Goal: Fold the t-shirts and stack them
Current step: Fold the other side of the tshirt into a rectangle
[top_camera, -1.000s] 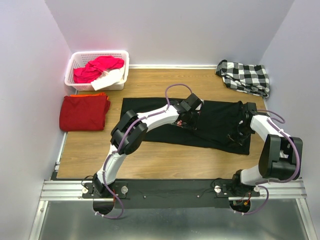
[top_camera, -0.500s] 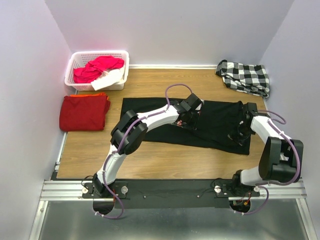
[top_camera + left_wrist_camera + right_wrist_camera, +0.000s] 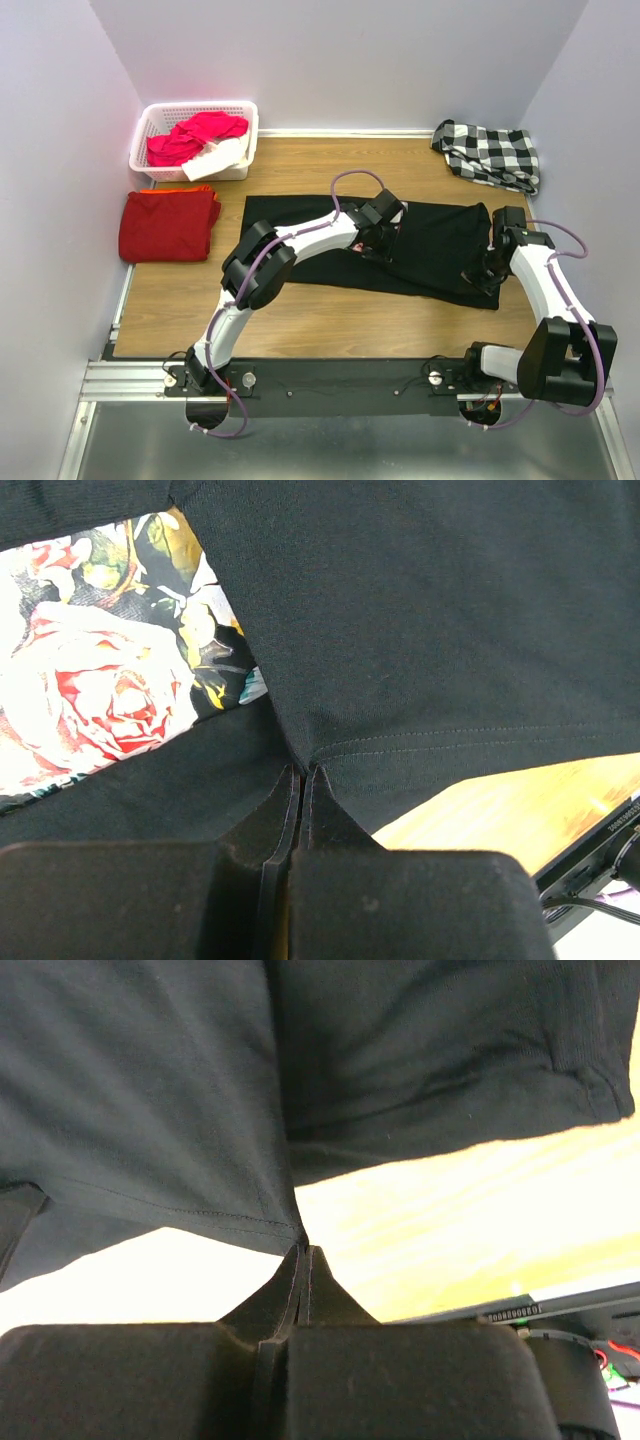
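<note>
The black t-shirt [image 3: 430,245] lies folded into a long strip across the middle of the wooden table. My left gripper [image 3: 372,245] is shut on its hem near the strip's middle; in the left wrist view the gripper [image 3: 302,772] pinches black cloth [image 3: 420,630] beside the rose print [image 3: 90,690]. My right gripper [image 3: 490,268] is shut on the strip's right end; in the right wrist view the gripper [image 3: 303,1250] holds the stitched hem [image 3: 150,1110] lifted off the table. The dark-red t-shirt [image 3: 168,224] lies folded at the left edge.
A white basket [image 3: 150,122] with pink and white clothes stands at the back left. A black-and-white checked cloth [image 3: 490,152] lies at the back right. Walls close in on the left, back and right. Bare wood [image 3: 340,320] shows in front of the black shirt.
My right arm has swung outward to the right, and its gripper has lifted the hem at the shirt's right end slightly. The left arm has barely moved.
</note>
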Tool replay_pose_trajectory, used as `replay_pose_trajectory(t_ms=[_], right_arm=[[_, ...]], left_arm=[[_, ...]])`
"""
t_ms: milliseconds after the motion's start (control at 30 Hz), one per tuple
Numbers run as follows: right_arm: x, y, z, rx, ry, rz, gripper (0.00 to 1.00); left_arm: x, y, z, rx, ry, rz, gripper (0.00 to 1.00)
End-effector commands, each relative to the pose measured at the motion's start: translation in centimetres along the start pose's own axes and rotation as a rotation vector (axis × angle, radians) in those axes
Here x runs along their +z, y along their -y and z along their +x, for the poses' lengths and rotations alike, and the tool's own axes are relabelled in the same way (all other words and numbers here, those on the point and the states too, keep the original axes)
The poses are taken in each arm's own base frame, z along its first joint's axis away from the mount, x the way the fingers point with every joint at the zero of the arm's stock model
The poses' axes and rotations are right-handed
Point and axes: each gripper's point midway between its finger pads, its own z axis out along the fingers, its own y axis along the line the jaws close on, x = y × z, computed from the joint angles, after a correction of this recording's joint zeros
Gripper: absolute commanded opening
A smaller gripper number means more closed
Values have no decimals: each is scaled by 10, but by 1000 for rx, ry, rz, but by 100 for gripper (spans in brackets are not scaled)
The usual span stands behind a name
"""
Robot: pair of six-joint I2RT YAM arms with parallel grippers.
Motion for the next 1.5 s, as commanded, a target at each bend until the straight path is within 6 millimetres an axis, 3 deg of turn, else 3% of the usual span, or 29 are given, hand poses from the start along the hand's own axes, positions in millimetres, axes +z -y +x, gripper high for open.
replay_pose_trajectory(t_ms=[0, 100, 233, 267, 333, 367, 500, 633, 800, 933, 1000, 1167, 1200, 1300, 1467], right_arm=[[-4, 13, 13, 14, -29, 62, 1], [-5, 13, 13, 13, -32, 64, 1], [-7, 14, 12, 16, -31, 76, 31], [-8, 14, 11, 21, -29, 77, 39], [-13, 11, 6, 18, -5, 67, 45], [-15, 9, 4, 22, 3, 58, 47], [-20, 2, -4, 21, 27, 43, 47], [-24, -11, -26, 26, 83, 13, 47], [-18, -34, -64, 27, 131, -15, 46], [-13, -50, -89, 12, 151, -38, 46], [-8, -58, -99, 2, 159, -53, 46], [27, -69, -106, -13, 106, -19, 45], [31, -73, -108, -15, 109, -22, 45], [46, -87, -106, -36, 90, -12, 45], [60, -104, -107, -65, 87, 11, 45]], left_arm=[[-1, -5, 8, 24, -23, -23, 0], [-2, -7, 10, 27, -29, -34, 0], [-5, -22, 18, 12, -48, -118, 4], [-7, -24, 18, 12, -46, -134, 20], [-13, -34, 20, 5, -42, -183, 30], [-15, -35, 22, -2, -40, -196, 40], [-30, -35, 20, -1, -8, -209, 56], [-55, -30, -5, 2, 97, -230, 61], [-69, -34, -34, -16, 163, -248, 61], [-77, -60, -53, -49, 201, -280, 61], [-82, -89, -62, -84, 212, -306, 61], [-90, -155, -87, -136, 245, -361, 61], [-96, -176, -94, -151, 255, -389, 61], [-100, -207, -109, -171, 271, -424, 61], [-89, -243, -106, -200, 229, -470, 61]])
